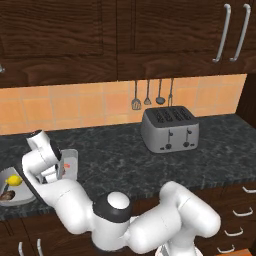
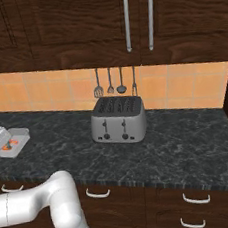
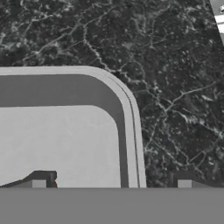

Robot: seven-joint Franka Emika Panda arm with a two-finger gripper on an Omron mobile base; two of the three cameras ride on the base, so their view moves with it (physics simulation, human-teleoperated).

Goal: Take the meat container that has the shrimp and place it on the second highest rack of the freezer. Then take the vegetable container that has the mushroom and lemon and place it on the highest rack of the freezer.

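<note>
We are over the left end of the dark counter [image 1: 125,155], and the gripper [image 3: 116,183] hangs low above the shrimp tray [image 1: 71,164]. In the hand view its 2 fingertips [image 3: 41,180] stand wide apart, nothing between them but the tray's rim: 1 tip over the pale tray floor, the other over bare stone. The jaws are open and hold nothing.

The tray [image 3: 65,131] is a pale grey, shallow, round-cornered container. In the hand view we see 1 rounded corner and 2 straight walls; how its long axis lies we cannot tell from that. In the right base view the tray [image 2: 15,140] lies flat, its visible length running from the front edge of the counter toward the tiled wall. The shrimp [image 2: 9,144] is a small orange-red speck on its floor, too small for us to tell which way it points. In the left base view the shrimp [image 1: 67,165] peeks out just beside the hand.

To the left, a 2nd tray [image 1: 15,192] sits near the counter's front edge, close to the 1st. In it lie the yellow lemon [image 1: 14,180], long axis roughly side to side, and the brown mushroom [image 1: 7,195] just in front of it.

A 4-slot toaster [image 1: 170,129] stands well to the right, 4 utensils [image 1: 152,95] hanging on the wall above it.
</note>
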